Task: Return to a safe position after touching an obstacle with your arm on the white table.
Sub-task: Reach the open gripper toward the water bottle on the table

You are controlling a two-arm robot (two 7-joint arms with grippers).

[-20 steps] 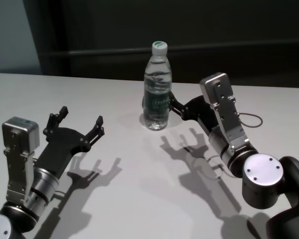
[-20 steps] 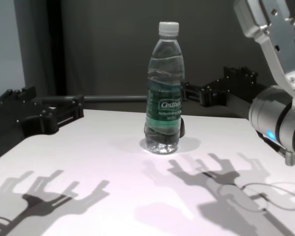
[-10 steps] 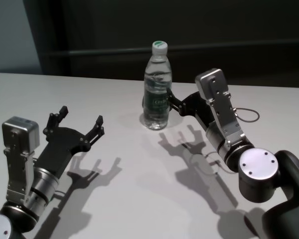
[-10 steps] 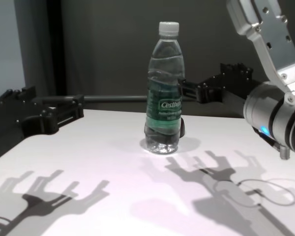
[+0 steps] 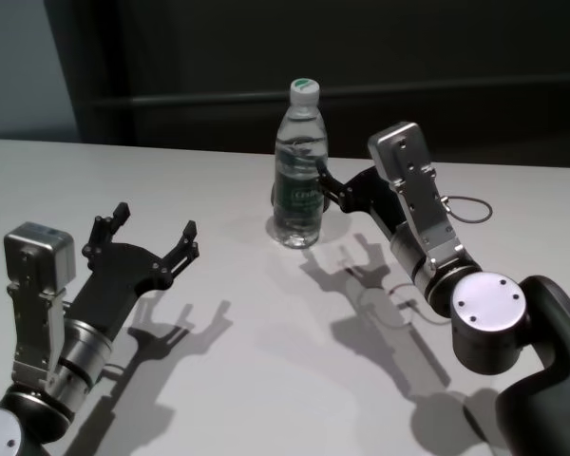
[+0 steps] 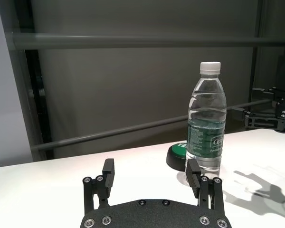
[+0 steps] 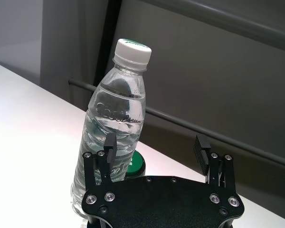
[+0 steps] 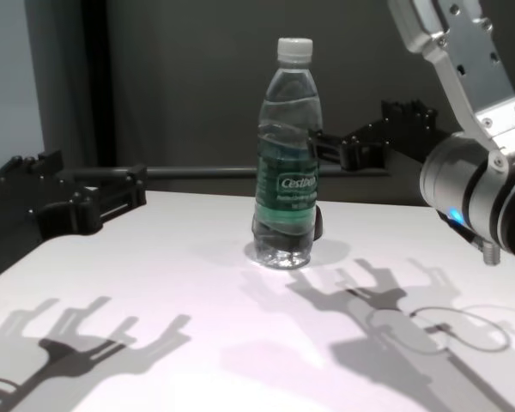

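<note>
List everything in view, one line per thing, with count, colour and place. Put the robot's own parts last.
water bottle: one, clear with white cap and green label, upright near the table's far middle.
round object: one, black with green top, on the table at the bottle's base.
white table: one, white, spanning the scene.
left gripper: one, black, open, on the near left side above the table.
right gripper: one, black, open, close beside the bottle on its right.

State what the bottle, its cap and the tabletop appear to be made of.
Bottle: clear thin plastic, glossy; the dark background shows through it above a green printed label.
Cap: opaque white plastic, probably ridged.
Table: smooth matte white surface, likely laminate or painted board; it takes soft shadows and shows no grain.
</note>
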